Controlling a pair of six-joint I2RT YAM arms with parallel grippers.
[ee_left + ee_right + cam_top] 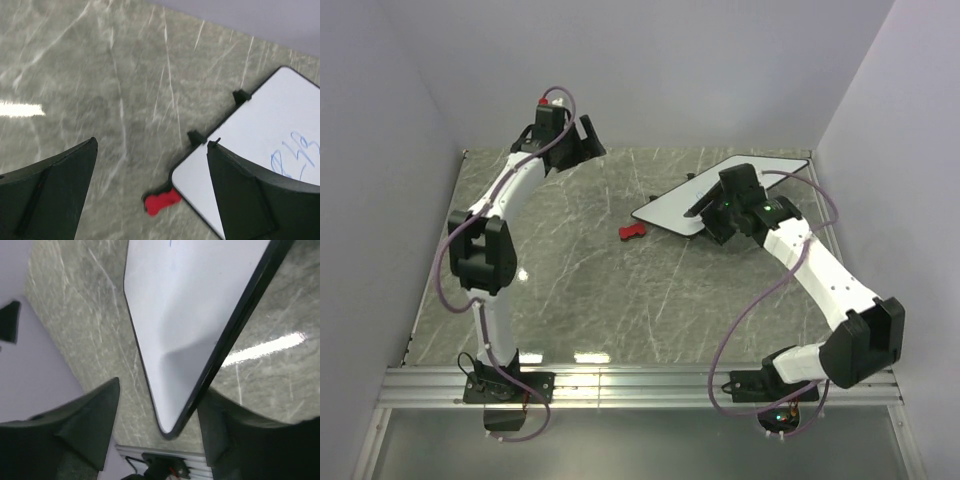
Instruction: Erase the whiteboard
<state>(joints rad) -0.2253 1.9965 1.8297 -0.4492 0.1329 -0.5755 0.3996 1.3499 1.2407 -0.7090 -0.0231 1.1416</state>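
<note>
At 11 o'clock over the grey, white-veined stone surface [570, 290], the left claw [152, 145] hangs with its dark wedge fingers wide apart, holding nothing. Near the centre lies a small red bone-shaped eraser [632, 232], just off the 8 o'clock corner of the whiteboard [670, 208]. That glossy flat board, with a thin black rim and faint blue scribbles [295, 160], sits at 1 o'clock. The right claw [160, 387] is spread over its rounded near corner, not clamped.
</note>
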